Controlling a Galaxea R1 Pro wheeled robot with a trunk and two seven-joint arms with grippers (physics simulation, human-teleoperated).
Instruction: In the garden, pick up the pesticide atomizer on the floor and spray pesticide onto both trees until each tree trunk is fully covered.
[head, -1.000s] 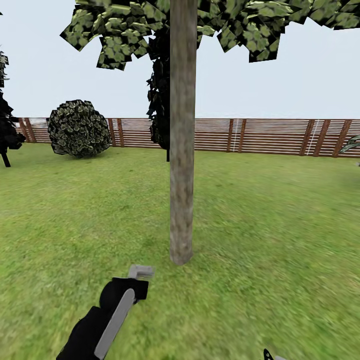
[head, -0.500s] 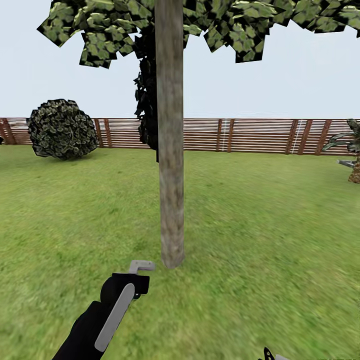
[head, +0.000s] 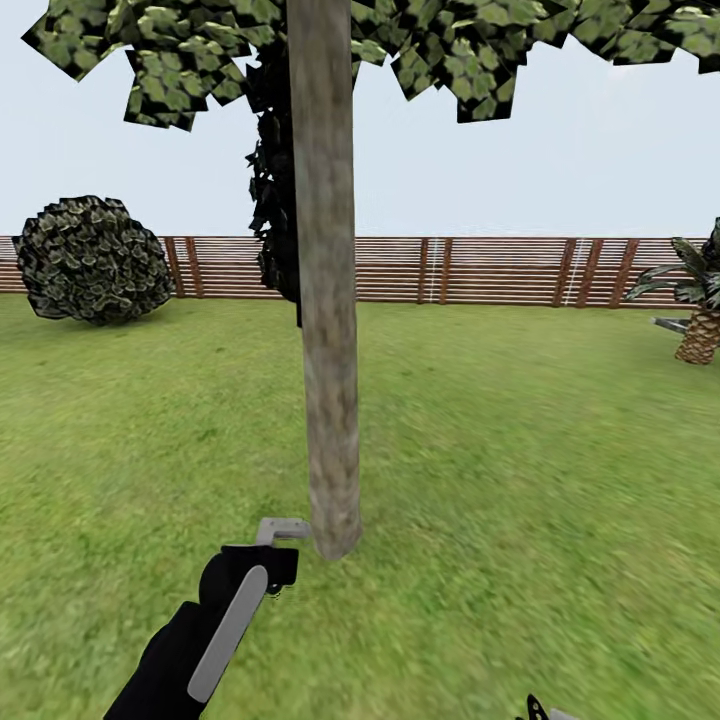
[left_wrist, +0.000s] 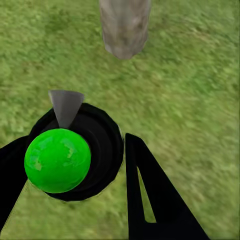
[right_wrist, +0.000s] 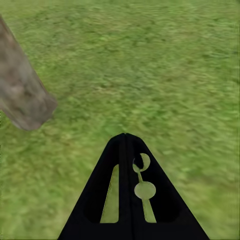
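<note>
Pesticide atomizer (head: 262, 562) clamped in left gripper (left_wrist: 75, 165) | grey nozzle aims at tree trunk (head: 325, 300) base, just ahead | trunk axis upright | right gripper (right_wrist: 131, 150) fingers together, holding nothing, farther off

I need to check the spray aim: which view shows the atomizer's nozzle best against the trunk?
The left wrist view: the grey nozzle of the atomizer in the left gripper points at the base of the trunk. The left wrist view shows the nozzle end-on beyond a green ball, trunk base ahead.
</note>
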